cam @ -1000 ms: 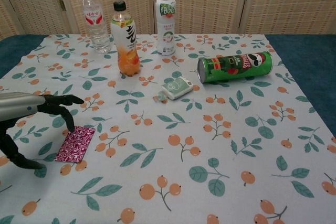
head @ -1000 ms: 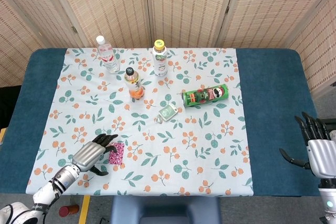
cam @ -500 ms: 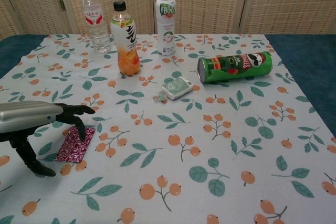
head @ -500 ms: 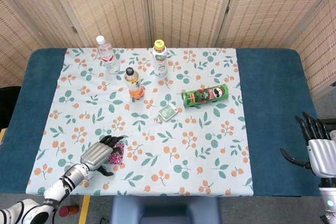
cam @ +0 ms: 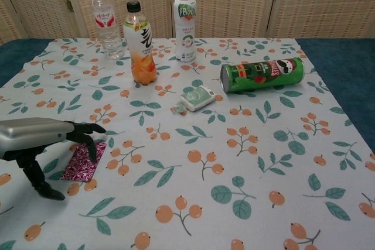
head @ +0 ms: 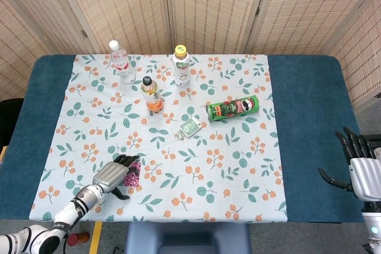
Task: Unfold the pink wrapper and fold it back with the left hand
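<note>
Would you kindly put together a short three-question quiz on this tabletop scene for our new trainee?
1. True or false: the green chip can stands upright.
2. Which hand is over the pink wrapper: A left hand, B right hand?
3. Fill in: the bottle with the yellow cap stands ___ the table's far edge than the small white-green pack.

Key: 1 false, it lies on its side; 2 A; 3 nearer.
</note>
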Tool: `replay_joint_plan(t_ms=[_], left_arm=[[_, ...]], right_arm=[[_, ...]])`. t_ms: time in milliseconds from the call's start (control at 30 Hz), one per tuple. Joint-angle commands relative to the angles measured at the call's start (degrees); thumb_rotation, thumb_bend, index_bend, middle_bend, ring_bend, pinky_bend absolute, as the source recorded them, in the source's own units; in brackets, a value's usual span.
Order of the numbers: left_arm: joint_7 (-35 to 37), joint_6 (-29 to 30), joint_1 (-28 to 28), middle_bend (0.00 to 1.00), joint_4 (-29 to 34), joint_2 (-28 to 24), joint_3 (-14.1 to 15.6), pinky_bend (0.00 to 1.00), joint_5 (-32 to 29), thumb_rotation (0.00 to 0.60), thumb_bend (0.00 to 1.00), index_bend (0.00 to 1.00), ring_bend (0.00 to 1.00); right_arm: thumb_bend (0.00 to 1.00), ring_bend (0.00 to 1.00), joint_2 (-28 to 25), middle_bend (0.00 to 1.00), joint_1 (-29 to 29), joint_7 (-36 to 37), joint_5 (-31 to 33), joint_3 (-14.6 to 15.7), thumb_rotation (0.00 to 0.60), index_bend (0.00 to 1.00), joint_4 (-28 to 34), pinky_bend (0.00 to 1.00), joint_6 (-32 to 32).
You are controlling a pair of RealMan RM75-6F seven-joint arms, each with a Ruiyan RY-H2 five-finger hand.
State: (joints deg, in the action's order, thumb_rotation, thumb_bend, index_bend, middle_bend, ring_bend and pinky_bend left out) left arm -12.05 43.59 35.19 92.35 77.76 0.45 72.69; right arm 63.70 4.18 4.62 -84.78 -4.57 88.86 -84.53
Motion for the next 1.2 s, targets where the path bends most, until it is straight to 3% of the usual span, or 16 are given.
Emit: replay_joint_plan(t_ms=[33,733,967,1200], left_arm=[[-0.96,-0.22,0.29,0.0,0.17,-0.2,0.12,0.0,-1.5,0.583,0.13,0.34,0.0],[0.4,3.78,-2.37,0.0,1.3,-5.7,1.55,0.0,-4.89,0.582,0.13,0.34,0.0],[0.8,3.8,-1.28,0.0,3.19,-4.06,0.77,0.0,-2.29,0.581,0.13,0.34,0.0],[-2.15,2.27,0.85,0.0,3.86,-1.51,-0.15,0.0,-4.49,0.581,0.13,0.33,0.0]], right_arm=[[0.3,0.0,0.04,0.0,0.05,0.07,0.07,-0.02,0.321,0.0,-0.07,0.0,0.12],[0.3,0.0,-0.01,0.0,-0.26,0.19,0.0,-0.13,0.321,0.0,0.11,0.0,-0.61],[0.3,0.0,-0.09,0.0,-0.56,1.04,0.01,-0.06,0.32,0.0,-0.48,0.0,-0.89],[0.3,0.0,0.07,0.0,-0.9,2.11,0.25,0.05,0.322,0.0,-1.32,0.0,-0.92]])
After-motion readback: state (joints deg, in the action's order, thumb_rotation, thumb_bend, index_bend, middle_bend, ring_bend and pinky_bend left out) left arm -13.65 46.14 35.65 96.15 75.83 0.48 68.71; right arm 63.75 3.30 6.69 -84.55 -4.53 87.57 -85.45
